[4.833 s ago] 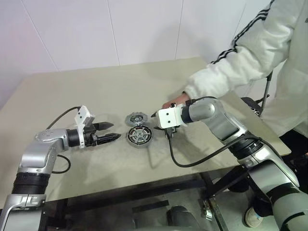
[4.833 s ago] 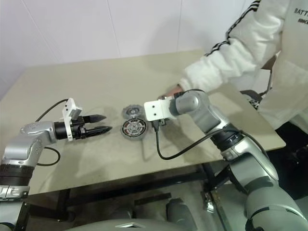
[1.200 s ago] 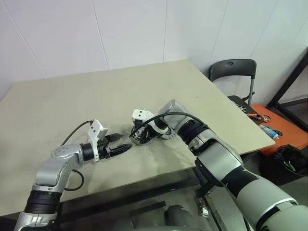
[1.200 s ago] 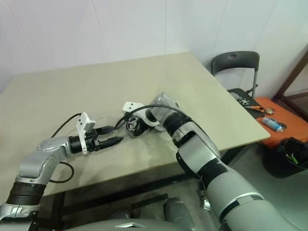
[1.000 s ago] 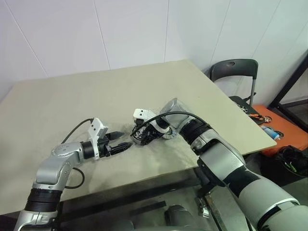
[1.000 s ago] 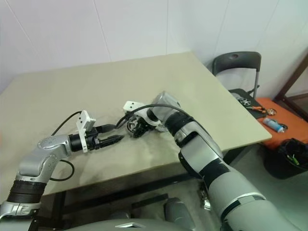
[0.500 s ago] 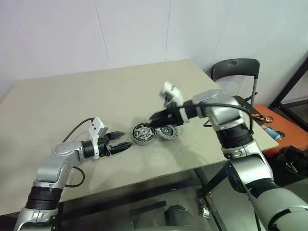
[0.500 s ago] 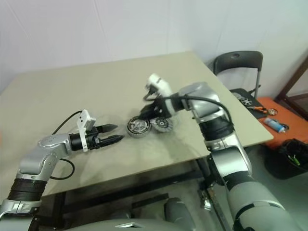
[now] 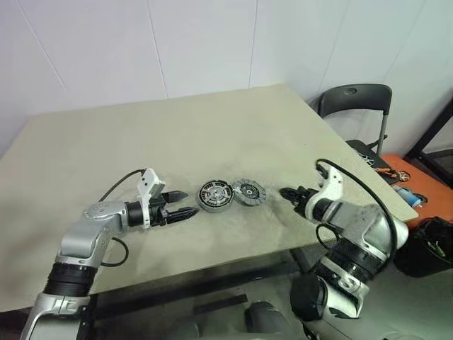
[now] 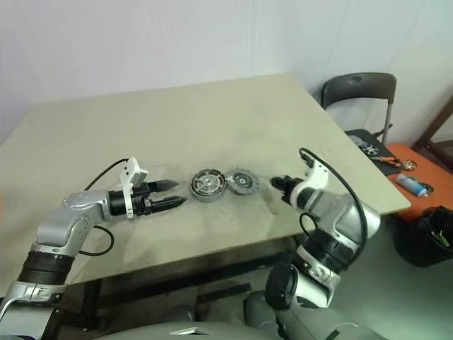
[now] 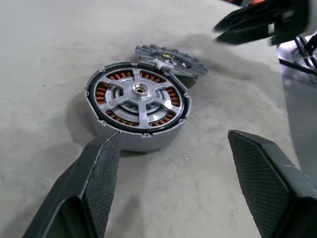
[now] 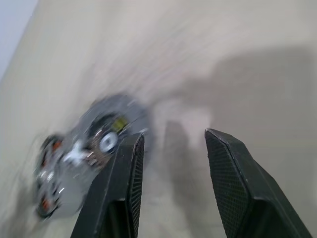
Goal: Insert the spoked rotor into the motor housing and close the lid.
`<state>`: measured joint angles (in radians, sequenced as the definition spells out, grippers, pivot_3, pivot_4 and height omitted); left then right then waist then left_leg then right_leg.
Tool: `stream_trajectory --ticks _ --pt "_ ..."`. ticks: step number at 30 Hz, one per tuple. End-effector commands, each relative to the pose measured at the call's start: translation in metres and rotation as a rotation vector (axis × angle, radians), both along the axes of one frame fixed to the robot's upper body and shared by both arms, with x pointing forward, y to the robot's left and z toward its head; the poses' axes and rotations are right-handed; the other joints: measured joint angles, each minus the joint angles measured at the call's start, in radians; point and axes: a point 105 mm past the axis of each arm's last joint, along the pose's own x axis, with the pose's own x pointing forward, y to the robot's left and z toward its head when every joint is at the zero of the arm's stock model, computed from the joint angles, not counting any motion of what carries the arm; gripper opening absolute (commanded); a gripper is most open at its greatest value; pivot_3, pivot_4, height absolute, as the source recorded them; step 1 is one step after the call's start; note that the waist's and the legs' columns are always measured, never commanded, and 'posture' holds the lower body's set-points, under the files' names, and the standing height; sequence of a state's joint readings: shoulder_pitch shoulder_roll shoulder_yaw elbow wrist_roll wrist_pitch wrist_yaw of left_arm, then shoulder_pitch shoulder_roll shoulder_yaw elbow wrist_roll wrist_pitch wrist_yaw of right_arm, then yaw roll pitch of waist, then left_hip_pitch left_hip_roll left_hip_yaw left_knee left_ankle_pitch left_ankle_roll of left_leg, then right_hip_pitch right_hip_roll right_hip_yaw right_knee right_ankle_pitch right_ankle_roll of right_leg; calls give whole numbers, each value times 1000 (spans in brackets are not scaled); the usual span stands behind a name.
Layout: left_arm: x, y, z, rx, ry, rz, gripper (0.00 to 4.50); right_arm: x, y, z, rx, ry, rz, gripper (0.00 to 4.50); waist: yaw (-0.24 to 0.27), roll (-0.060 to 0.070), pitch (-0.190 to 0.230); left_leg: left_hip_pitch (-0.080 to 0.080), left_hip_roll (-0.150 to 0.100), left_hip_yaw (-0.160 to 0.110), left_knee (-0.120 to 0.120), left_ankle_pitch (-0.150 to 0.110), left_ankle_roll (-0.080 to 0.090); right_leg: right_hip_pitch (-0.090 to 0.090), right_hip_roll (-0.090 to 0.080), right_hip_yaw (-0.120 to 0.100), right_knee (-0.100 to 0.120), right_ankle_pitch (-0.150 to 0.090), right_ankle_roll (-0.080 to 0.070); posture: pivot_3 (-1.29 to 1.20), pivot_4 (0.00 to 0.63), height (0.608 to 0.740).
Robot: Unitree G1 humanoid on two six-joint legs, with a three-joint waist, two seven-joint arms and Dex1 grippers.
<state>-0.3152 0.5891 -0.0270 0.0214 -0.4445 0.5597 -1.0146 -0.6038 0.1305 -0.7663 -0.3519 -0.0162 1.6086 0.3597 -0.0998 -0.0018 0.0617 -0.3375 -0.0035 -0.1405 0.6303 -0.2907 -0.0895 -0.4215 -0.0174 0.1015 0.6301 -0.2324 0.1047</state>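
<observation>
Left wrist view: spoked rotor (image 11: 136,96) inside motor housing (image 11: 133,134), lid (image 11: 168,57) alongside, both hands spread, empty.

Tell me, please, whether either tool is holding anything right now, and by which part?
Nothing is held. The left tool and the right tool are both open and empty; the motor housing and lid lie on the table.

A beige table (image 9: 177,134) carries two round parts near its near edge. The housing (image 9: 214,196), with copper windings and a spoked piece in its top, lies flat on the left. The lid (image 9: 248,192) lies just to its right, touching it or nearly so; its left edge looks slightly raised.
</observation>
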Motion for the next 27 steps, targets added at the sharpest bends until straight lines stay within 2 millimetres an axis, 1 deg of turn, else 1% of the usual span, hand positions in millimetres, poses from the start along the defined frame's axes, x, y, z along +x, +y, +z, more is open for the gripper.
stream_trajectory --ticks 1,3,5,8,12,14,17,19,22,25,27 --pt "2 1 10 16 -43 -21 3642 -8 46 -11 157 35 30 2036 -1 0 0 0 0 0 -1 0 0 0 0 0 0 0 0 0 0 740" --pt "2 2 10 16 -42 -22 3642 -10 49 -13 171 41 27 2036 0 0 0 0 0 0 -1 0 0 0 0 0 0 0 0 0 0 740" --pt "2 2 9 20 -40 -21 3642 -11 63 -10 211 27 61 2036 1 1 0 -1 0 0 -1 0 0 -1 0 0 0 0 0 0 0 740" --pt "2 2 9 21 -36 -20 3642 -14 82 -2 256 -24 147 2036 2 1 0 -1 0 0 -1 0 0 -1 0 0 -1 0 0 0 0 740" --pt "2 1 8 20 -34 -21 3642 -23 92 2 226 -80 300 2036 0 2 1 -1 1 0 -1 0 0 -1 0 0 -1 0 0 0 0 740" --pt "2 0 8 20 -33 -21 3642 -31 94 3 214 -107 370 2036 -2 2 1 -1 0 2 -1 0 0 -1 0 2 -1 0 0 0 0 740" --pt "2 0 6 21 -29 -20 3642 -42 92 -8 163 -79 446 2036 -1 1 1 0 1 1 -1 0 0 -1 1 2 -1 -1 0 0 0 740" --pt "2 1 5 22 -27 -17 3642 -44 91 -13 163 -58 457 2036 5 1 0 -1 1 1 0 0 0 -1 1 2 -1 -1 0 0 0 740" --pt "2 2 5 23 -26 -12 3642 -43 90 -11 170 -73 455 2036 3 1 0 -2 0 2 0 0 0 -1 0 2 -2 -1 0 0 0 740" --pt "2 6 5 26 -20 -3 3642 -48 91 -13 188 -90 472 2036 2 1 0 -1 1 2 0 0 0 -1 1 2 -1 -1 -1 0 0 740" --pt "2 8 3 31 -16 2 3642 -50 91 -20 258 -58 443 2036 2 1 1 -1 1 1 0 0 0 -1 2 2 -1 -1 -1 0 0 740"
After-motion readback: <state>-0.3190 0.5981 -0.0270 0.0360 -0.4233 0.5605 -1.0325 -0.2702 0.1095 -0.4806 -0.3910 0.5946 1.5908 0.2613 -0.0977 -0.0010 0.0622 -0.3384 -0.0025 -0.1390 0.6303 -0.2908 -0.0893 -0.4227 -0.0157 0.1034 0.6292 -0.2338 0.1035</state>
